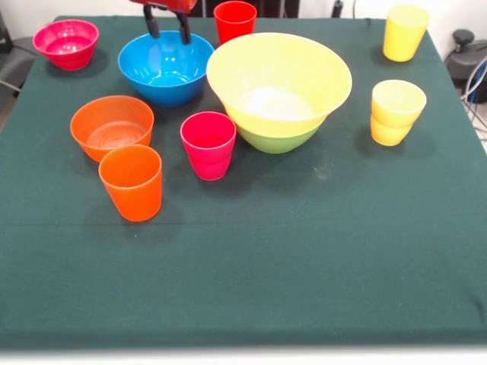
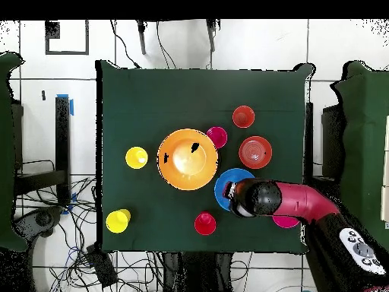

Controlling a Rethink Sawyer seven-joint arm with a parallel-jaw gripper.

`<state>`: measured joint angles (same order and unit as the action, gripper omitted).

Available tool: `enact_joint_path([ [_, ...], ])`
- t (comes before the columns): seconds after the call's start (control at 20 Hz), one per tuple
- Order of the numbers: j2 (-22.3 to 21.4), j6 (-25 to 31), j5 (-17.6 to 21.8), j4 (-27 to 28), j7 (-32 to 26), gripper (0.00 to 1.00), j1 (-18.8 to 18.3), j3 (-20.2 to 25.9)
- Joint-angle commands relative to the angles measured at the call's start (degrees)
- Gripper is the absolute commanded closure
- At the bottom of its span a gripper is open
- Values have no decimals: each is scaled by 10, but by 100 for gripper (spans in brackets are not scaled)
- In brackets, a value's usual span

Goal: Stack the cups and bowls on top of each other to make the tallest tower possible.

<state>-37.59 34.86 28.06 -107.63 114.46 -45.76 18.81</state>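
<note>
The gripper [image 1: 167, 29] hangs above the far rim of the blue bowl [image 1: 166, 67], its two dark fingers [image 1: 151, 23] spread apart with nothing between them, so it is released and empty. In the overhead view the arm [image 2: 292, 200] reaches in over the blue bowl [image 2: 225, 185] and covers most of it. The tower [image 1: 278, 93] stands near the middle of the green table [image 1: 304, 251] and consists of the large yellow bowl [image 1: 278, 80] seated inside the green bowl [image 1: 278, 140], of which only the lower curve shows beneath the yellow wall. The blue bowl sits just beside the tower. The pink cup [image 1: 208, 144] stands upright just in front of the gap between these two bowls. The orange bowl [image 1: 112, 125] lies nearer the camera than the blue bowl, and the orange cup [image 1: 132, 182] stands upright against its near edge. The pink bowl [image 1: 66, 43] rests near a far corner of the table. The red cup [image 1: 235, 21] stands at the far edge, behind the tower. Two yellow cups stand well apart from the tower on the other side: one [image 1: 404, 32] near the far corner and one [image 1: 396, 112] closer to the camera.
</note>
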Motion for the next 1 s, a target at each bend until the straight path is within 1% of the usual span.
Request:
enact_joint_path([
  [0.05, -19, 2, 50, -13, -115, 0, -7, 58],
  [0.15, -30, 8, 50, -20, -119, 0, -14, 64],
  [0.4, -62, 18, 41, -54, -133, 0, -45, 83],
  [0.7, -45, 3, 64, -54, -120, 0, -54, 89],
  [0.8, -46, 0, 68, -58, -121, 0, -60, 90],
  [0.9, -41, 2, 74, -54, -123, 0, -62, 89],
  [1.0, -31, -5, 87, -47, -121, 0, -63, 86],
])
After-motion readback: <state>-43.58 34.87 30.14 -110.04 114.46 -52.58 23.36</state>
